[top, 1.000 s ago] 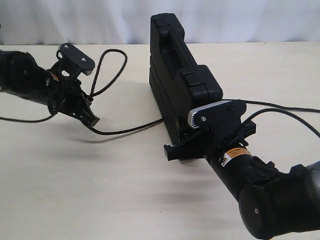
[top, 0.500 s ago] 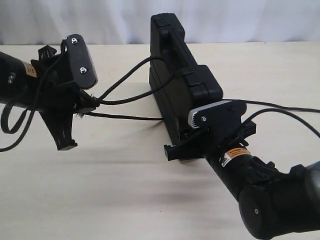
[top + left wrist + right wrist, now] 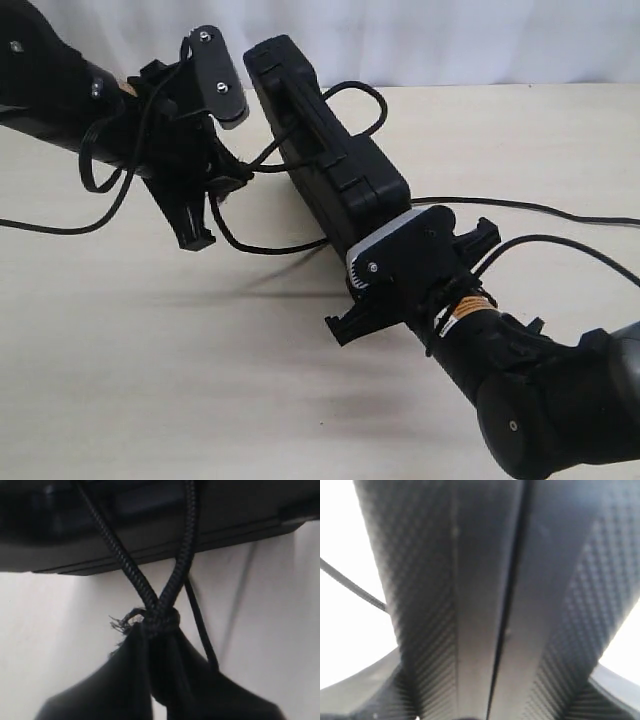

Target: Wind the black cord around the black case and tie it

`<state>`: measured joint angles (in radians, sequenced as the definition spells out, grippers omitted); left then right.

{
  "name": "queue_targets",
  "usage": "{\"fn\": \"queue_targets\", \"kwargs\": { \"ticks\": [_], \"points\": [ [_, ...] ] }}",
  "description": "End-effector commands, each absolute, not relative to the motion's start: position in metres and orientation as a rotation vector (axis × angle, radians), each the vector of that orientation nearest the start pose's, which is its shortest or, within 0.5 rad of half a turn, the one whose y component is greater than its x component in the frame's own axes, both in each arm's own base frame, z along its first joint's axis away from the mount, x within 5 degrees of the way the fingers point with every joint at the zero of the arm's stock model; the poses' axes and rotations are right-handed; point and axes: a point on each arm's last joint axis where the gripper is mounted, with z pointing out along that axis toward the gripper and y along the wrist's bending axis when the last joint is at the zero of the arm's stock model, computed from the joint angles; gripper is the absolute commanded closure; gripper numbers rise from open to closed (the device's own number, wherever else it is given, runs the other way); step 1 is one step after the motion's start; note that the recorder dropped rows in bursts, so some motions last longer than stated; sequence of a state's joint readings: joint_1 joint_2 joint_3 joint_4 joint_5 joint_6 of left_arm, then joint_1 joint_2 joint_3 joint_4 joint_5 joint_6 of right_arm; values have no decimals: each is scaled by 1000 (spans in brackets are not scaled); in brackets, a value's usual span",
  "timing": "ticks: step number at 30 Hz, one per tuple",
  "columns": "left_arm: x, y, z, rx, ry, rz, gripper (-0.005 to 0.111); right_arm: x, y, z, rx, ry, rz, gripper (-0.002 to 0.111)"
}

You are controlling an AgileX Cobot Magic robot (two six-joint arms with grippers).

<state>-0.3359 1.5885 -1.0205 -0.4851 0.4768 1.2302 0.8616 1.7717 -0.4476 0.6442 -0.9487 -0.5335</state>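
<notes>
meanwhile the left gripper point(image 3: 159, 630) had risen from near the table point(image 3: 150, 380) to just beside the black case point(image 3: 320, 150). its fingers were pinched tight on the black cord point(image 3: 122, 562) where two strands crossed, the frayed end sticking out beside them. the cord, its loop held up in the air a second before, now looped over the case's top. the case, upright earlier, leaned toward the left arm. the right gripper point(image 3: 400, 285) stayed against its near end, jaws shut.
</notes>
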Motion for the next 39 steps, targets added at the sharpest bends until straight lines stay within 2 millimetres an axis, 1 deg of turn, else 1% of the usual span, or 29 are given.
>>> {"fn": "queue_targets", "kwargs": {
  "ticks": [1,2,3,4,5,6,7,8,9,10,11,12,13,14,15,17,19,22,25,27,30,33,34,36,39],
  "points": [
    [314,-137,222,1353,2035,-180,107,205,173,115,-769,1929,-72,104],
    [316,-139,219,1335,2036,-189,107,204,173,114,-798,1931,-83,103],
    [320,-140,215,1307,2037,-191,107,204,173,113,-825,1934,-92,99],
    [322,-140,215,1288,2034,-184,107,203,173,113,-826,1936,-91,95],
    [324,-139,217,1263,2025,-159,107,203,173,113,-829,1942,-89,84],
    [324,-139,218,1260,2022,-156,107,203,173,113,-829,1942,-89,77],
    [324,-139,219,1251,2018,-153,107,203,173,113,-829,1942,-89,61],
    [325,-138,220,1248,2016,-148,107,203,173,113,-829,1942,-89,55],
    [325,-138,220,1242,2014,-140,107,203,172,112,-815,1950,-93,41],
    [326,-138,220,1238,2012,-135,107,203,171,112,-803,1958,-96,37],
    [327,-137,221,1226,2005,-118,107,204,169,113,-754,1981,-104,28],
    [329,-136,222,1208,1997,-94,107,203,166,116,-710,2016,-111,22],
    [331,-135,223,1188,1992,-75,107,201,164,119,-736,2037,-124,20],
    [333,-134,225,1147,1990,-63,107,196,165,124,-764,2079,-70,18],
    [333,-134,225,1143,1988,-57,107,193,166,129,-774,2096,-22,18],
    [333,-134,225,1143,1988,-57,107,181,167,149,-777,2135,122,19],
    [333,-134,225,1143,1988,-57,107,168,167,172,-787,2136,269,19],
    [333,-134,225,1141,1987,-55,107,159,164,193,-766,2104,374,19],
    [333,-134,225,1141,1987,-55,107,149,157,217,-744,2028,451,19],
    [333,-134,225,1141,1987,-55,107,148,150,236,-654,1950,476,19],
    [333,-134,225,1141,1987,-55,107,155,138,264,-456,1819,451,21],
    [333,-134,225,1141,1987,-55,107,170,128,282,-321,1768,407,31],
    [333,-134,225,1141,1987,-55,107,179,125,287,-285,1777,401,35],
    [333,-134,225,1141,1987,-55,107,197,124,295,-280,1826,409,41],
    [333,-134,225,1141,1987,-55,107,232,121,300,-294,1963,476,41]
  ]
}}
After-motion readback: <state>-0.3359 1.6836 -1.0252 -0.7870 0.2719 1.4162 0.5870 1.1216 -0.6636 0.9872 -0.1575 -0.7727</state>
